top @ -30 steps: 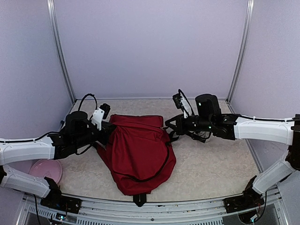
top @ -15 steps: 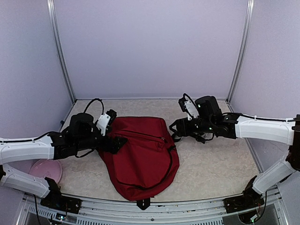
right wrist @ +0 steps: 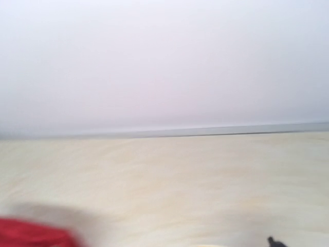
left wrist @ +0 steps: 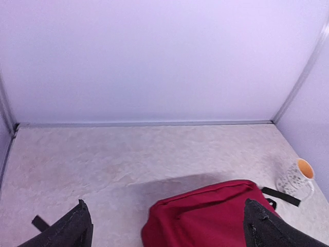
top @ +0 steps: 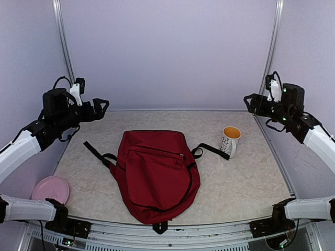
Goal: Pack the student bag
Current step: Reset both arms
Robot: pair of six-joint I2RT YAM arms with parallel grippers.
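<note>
The bag (top: 157,175) lies flat in the middle of the table (top: 251,178). Its top points toward the back wall and its bottom reaches the near edge, between the two arm bases. It is dark red, with a black zipper line curving down its right side and another across the upper front. Whether the zippers are closed cannot be told.

One black strap (top: 97,152) trails out to the left over the table. The other strap (top: 212,150) runs right and ends just beside the foot of a mug (top: 230,140). The mug is white and speckled with an orange inside. It stands upright to the right of the bag, near it but apart from the fabric. A pink plate (top: 51,189) sits at the near left corner, well apart from the bag.

Both arms are raised high and pulled out to the sides, away from the bag. The left gripper (top: 99,109) hangs above the far left of the table with its jaws spread wide. In its wrist view the two dark fingers (left wrist: 72,231) frame the bag's top with only air between them. The right gripper (top: 250,103) is up by the far right corner. Its wrist view is blurred, showing a red smear (right wrist: 31,234) at the lower left and a single dark tip at the bottom right. Its jaws look spread too, holding nothing.
</note>
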